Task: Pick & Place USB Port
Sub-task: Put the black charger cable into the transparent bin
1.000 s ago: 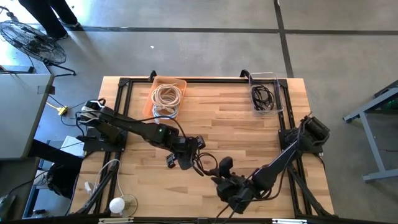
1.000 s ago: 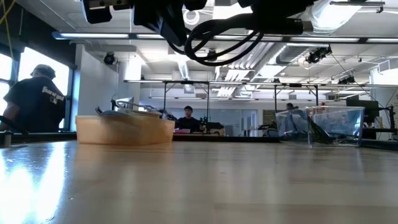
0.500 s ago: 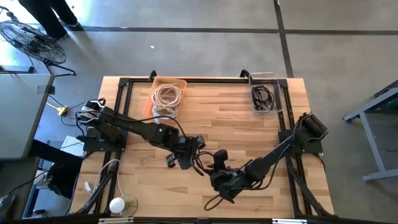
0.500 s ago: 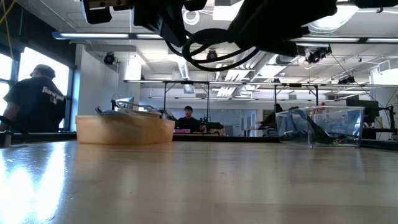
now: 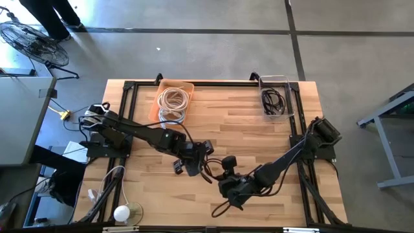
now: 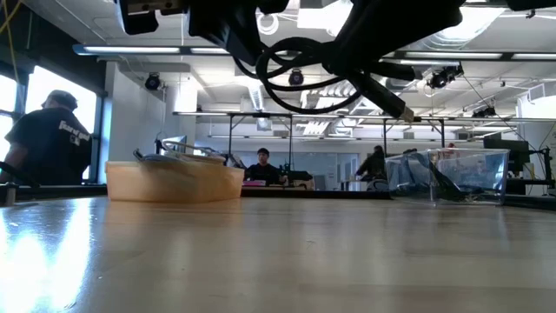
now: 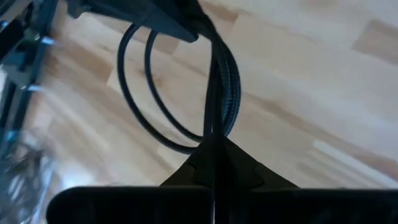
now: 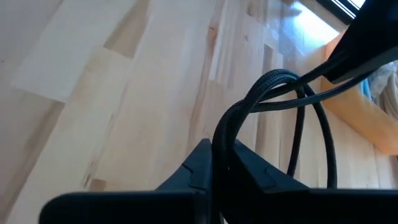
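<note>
1. Bench (image 5: 246,123): wood top, both arms meet low over its near-centre. Orange bin (image 5: 174,101) with pale coiled cable sits at the far edge left of centre, clear bin (image 5: 276,97) with dark cable at the far right. The left arm passes close to the orange bin; neither arm is near the clear one.
2. Left arm reaches in from the left side; left gripper (image 5: 192,164) is up off the bench. Right arm comes in from the right; right gripper (image 5: 231,188) sits just beside it, nearer the front edge.
3. Black USB cable (image 5: 217,173): hangs in loops between the 2 grippers, clear of the bench. Low view shows the loops (image 6: 300,74) in the air, with a loose plug end (image 6: 402,110) sticking out to the right.
4. Risk, my read: 2 arms on 1 short cable. If either pulls away before the other lets go, the cable goes taut and slips or yanks out. The loops could also snag a finger or wrap the wrist on the way to a bin.
5. Risk: the free plug end dangles, so it could catch a bin rim at placement.
6. Left fingers (image 7: 249,171): fully closed, clamped on the cable, which runs up from between them in the left wrist view.
7. Right fingers (image 8: 193,168): pinched nearly together on the same cable (image 8: 273,93); the strands come out of the gap.
</note>
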You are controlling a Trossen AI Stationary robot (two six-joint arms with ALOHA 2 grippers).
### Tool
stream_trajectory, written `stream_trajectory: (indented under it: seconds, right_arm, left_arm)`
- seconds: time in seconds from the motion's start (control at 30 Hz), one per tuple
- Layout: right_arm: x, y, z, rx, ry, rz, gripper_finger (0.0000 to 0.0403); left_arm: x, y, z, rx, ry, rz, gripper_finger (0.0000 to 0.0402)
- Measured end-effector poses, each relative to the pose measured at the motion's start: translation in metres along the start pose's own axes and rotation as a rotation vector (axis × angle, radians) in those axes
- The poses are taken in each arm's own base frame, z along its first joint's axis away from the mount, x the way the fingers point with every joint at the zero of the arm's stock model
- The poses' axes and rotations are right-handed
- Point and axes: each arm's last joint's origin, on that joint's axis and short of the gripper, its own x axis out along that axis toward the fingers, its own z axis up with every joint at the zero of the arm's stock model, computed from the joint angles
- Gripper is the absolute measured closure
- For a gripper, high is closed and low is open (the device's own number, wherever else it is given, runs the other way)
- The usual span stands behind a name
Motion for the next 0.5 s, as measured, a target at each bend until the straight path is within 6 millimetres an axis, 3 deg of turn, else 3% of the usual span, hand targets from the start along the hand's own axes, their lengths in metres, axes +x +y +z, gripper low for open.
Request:
stream_trajectory:
  seconds: [0.3,0.5]
  right_arm:
    - [0.000,-0.002,-0.003,0.016,0.028,-0.047,0.0377]
    - [0.000,-0.002,-0.005,0.028,0.042,-0.056,0.0377]
  left_arm:
    - [-0.007,0.003,0.003,0.013,0.094,0.138,0.0359]
    - [-0.028,-0.007,0.026,0.140,0.071,0.258,0.0348]
